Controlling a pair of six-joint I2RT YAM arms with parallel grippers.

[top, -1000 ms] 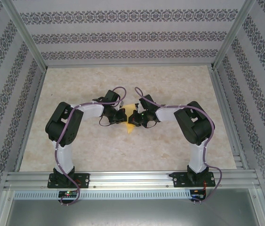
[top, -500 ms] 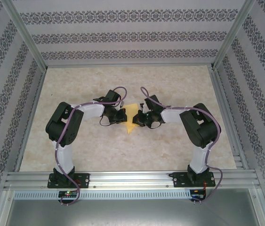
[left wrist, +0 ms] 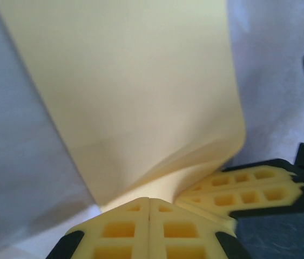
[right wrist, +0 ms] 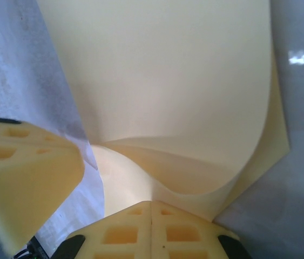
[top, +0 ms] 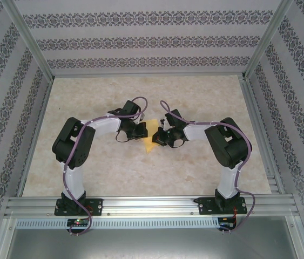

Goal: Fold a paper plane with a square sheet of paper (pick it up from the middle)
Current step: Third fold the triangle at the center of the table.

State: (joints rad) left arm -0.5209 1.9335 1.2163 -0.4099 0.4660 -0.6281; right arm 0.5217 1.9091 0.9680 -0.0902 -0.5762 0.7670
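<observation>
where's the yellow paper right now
In the top view the square sheet of paper is mid-table, pinched between the left gripper and right gripper.

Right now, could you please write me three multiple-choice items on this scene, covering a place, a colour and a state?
1. Where is the square sheet of paper? A. Between the left gripper and the right gripper. B. Far off to the left of both. C. Far off to the right of both.
2. What colour is it? A. Blue. B. Green. C. Yellow.
3. How does the left gripper stand? A. Wide open above the sheet. B. Shut on the sheet. C. Shut on nothing.
Answers: 1 A, the top view shows it between them; 2 C, yellow in every view; 3 B, its fingertips meet with paper pinched.
</observation>
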